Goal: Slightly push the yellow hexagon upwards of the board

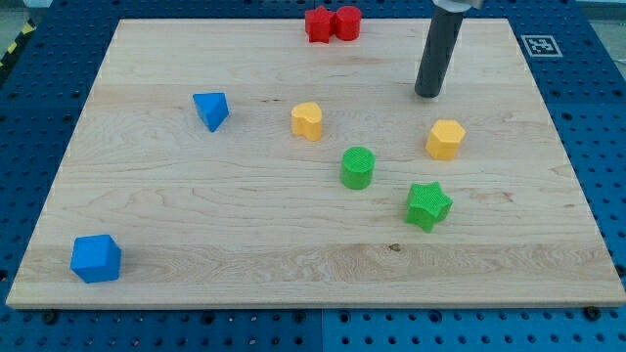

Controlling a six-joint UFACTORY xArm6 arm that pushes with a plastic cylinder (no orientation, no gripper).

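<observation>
The yellow hexagon (445,139) lies on the wooden board (196,244), right of centre. My tip (428,94) rests on the board just above the hexagon, slightly toward the view's left, with a small gap between them. The dark rod rises from the tip to the view's top edge.
A yellow heart-like block (307,120) lies left of the hexagon. A green cylinder (358,167) and a green star (427,205) lie below. A blue triangle (211,110) and a blue cube (96,258) are at left. Two red blocks (332,23) touch at the top edge.
</observation>
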